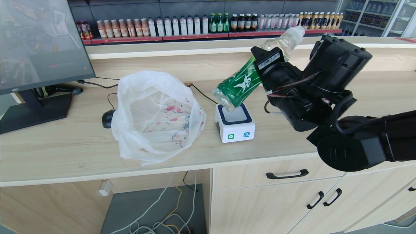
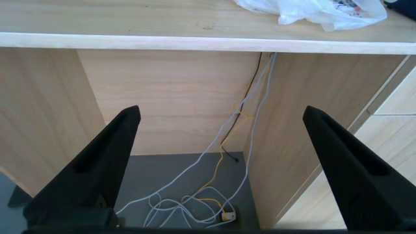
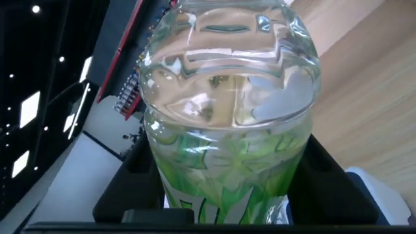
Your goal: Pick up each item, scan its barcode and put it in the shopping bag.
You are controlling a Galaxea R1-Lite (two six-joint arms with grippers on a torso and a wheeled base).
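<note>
Shopping bag [image 1: 156, 117] gaped open centre-left, contents unclear. Right gripper [image 1: 266, 66] clamped the clear, green-labelled bottle [image 1: 239, 86], tilted over the scanner [image 1: 234, 125] mid-frame. Left gripper [image 2: 221, 116] splayed wide.

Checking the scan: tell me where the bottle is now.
Head view, right side: the bottle hangs tilted in the right tool, its base just above the white scanner, right of the shopping bag.

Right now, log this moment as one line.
right claw: shut on bottle, tilted base-down over scanner | left claw: open, empty, facing counter front | shopping bag: open, beside scanner
</note>
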